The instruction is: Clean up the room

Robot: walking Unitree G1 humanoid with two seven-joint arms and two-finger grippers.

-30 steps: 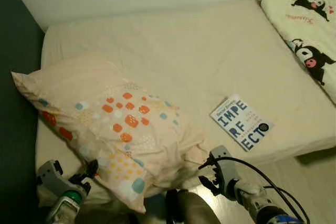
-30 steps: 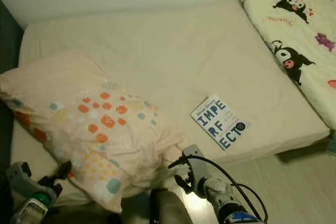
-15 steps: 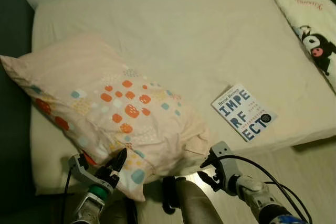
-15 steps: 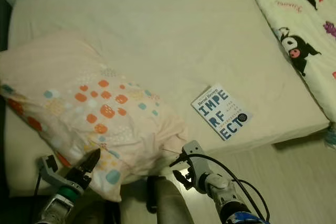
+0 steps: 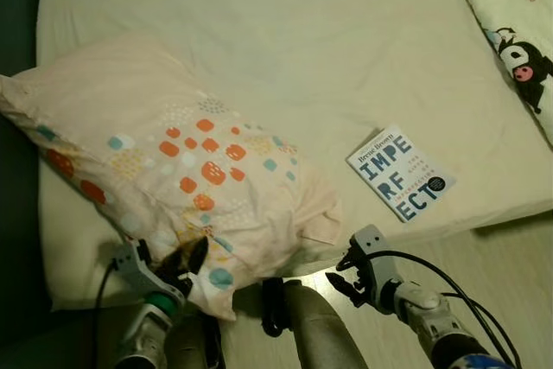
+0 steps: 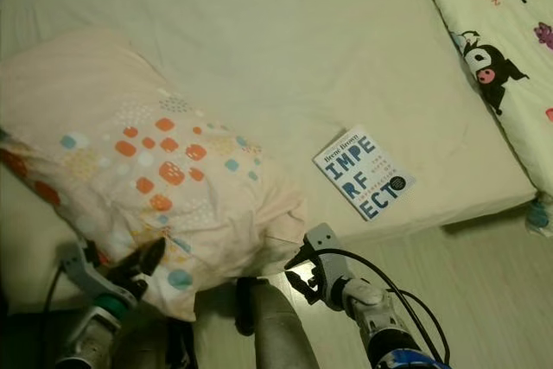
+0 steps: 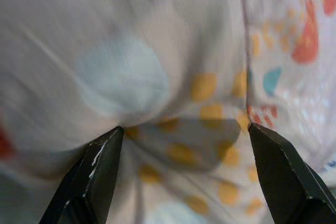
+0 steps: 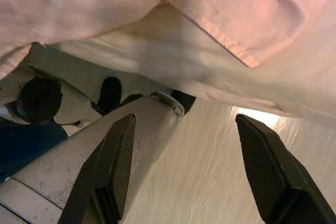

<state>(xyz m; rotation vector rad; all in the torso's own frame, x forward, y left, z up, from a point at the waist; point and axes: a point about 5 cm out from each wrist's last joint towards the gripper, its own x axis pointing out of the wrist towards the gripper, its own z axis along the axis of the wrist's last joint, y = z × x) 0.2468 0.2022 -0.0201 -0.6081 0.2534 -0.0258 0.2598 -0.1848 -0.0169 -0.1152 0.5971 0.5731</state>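
A big pale pink pillow (image 5: 164,162) with orange and teal spots lies across the left part of the bed (image 5: 285,49), its lower corner hanging over the bed's front edge. My left gripper (image 5: 177,267) is open, its fingers pressed against that hanging corner; the left wrist view has the spotted fabric (image 7: 178,103) bulging between the spread fingertips. My right gripper (image 5: 343,272) is open, low over the floor below the bed edge, just right of the pillow's corner (image 8: 247,19). A white book (image 5: 400,173) printed "IMPERFECT" lies on the sheet near the front edge.
A cartoon-print blanket (image 5: 518,32) covers the bed's right end. Pale wood floor (image 5: 501,257) runs along the front of the bed. A dark wall (image 5: 13,213) stands at the left. My own leg (image 5: 315,326) is below, between the arms.
The camera has tilted down and closer to the bed. My left gripper has moved from beside the bed edge to the pillow's hanging corner. The right gripper has barely moved.
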